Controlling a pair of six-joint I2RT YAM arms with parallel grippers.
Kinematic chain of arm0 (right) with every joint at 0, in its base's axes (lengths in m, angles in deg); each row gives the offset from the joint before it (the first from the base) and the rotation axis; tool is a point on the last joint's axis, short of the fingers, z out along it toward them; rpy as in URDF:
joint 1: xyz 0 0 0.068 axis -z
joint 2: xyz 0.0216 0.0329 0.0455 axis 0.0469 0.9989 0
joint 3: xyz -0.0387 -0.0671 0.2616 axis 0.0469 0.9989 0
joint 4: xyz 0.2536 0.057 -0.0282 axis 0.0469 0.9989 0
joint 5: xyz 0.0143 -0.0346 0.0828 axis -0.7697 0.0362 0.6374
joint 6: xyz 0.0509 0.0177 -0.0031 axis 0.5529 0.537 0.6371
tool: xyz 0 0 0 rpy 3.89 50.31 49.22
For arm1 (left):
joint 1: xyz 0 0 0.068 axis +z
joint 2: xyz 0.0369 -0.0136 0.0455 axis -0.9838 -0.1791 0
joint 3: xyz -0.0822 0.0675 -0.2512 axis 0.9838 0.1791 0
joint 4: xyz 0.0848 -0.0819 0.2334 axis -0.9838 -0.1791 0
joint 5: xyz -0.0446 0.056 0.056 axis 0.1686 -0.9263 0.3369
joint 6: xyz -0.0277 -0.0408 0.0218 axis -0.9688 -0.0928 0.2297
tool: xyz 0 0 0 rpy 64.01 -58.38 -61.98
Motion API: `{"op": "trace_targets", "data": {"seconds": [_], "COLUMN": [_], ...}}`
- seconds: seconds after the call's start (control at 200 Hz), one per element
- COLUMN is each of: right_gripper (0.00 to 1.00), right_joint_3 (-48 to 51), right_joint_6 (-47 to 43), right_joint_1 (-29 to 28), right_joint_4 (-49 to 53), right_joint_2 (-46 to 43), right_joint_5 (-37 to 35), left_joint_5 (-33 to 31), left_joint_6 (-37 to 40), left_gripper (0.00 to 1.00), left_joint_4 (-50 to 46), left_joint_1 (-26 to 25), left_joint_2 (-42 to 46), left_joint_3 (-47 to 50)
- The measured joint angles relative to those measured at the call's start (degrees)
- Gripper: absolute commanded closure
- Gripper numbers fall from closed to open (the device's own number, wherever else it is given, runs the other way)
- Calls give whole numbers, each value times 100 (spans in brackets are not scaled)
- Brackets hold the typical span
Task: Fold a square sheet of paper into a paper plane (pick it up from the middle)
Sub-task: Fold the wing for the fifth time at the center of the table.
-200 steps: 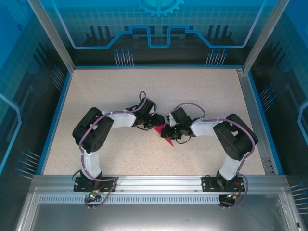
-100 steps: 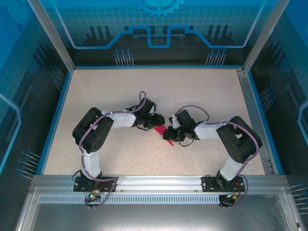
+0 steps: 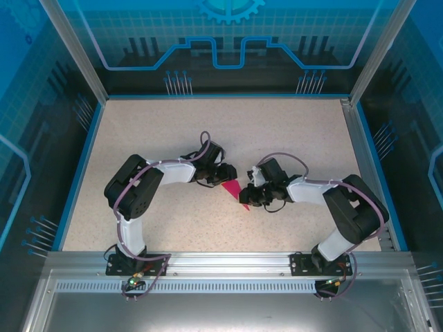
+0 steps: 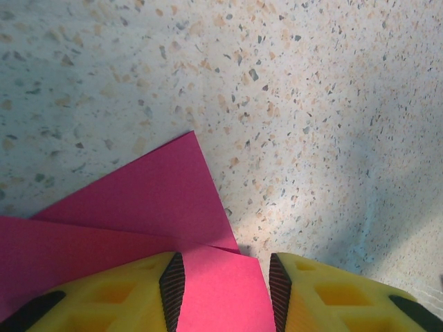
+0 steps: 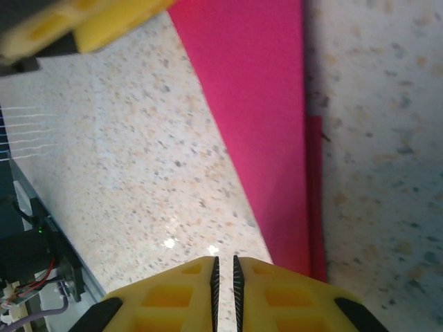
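Observation:
The paper plane is a folded magenta-pink sheet lying flat on the speckled table between the two arms. In the left wrist view its layered folds run under and between my left gripper. That gripper stands open, with a pink flap between the pads and a small gap beside the right pad. My right gripper is shut with just a thin slit and nothing in it. It sits low over the table at the near end of the paper's long folded edge.
The speckled table is bounded by a blue rim and aluminium posts. The left gripper's yellow finger shows at the top left of the right wrist view. Both arms meet at the table's middle.
The right arm has swung its elbow out to the right, and its gripper has slid a little right and nearer along the paper. The left arm and the paper have stayed put.

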Motion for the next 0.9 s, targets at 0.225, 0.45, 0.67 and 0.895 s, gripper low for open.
{"op": "trace_targets", "data": {"seconds": [0.225, 0.45, 0.67, 0.895], "right_gripper": [85, 85, 84, 83], "right_joint_3": [-330, -26, 188, 282], "right_joint_6": [-173, -284, -350, -415], "right_joint_1": [-116, -96, 35, 105], "right_joint_4": [258, 542, 435, 605], "right_joint_2": [70, 142, 42, -151], "right_joint_5": [13, -260, -240, -245], "left_joint_5": [0, 0, 0, 0], "left_joint_6": [0, 2, 2, 2], "left_gripper": [57, 57, 57, 58], "left_joint_4": [2, 0, -2, -2], "left_joint_1": [0, 0, 0, 2], "left_joint_2": [0, 0, 0, 0], "left_joint_3": [0, 0, 0, 0]}}
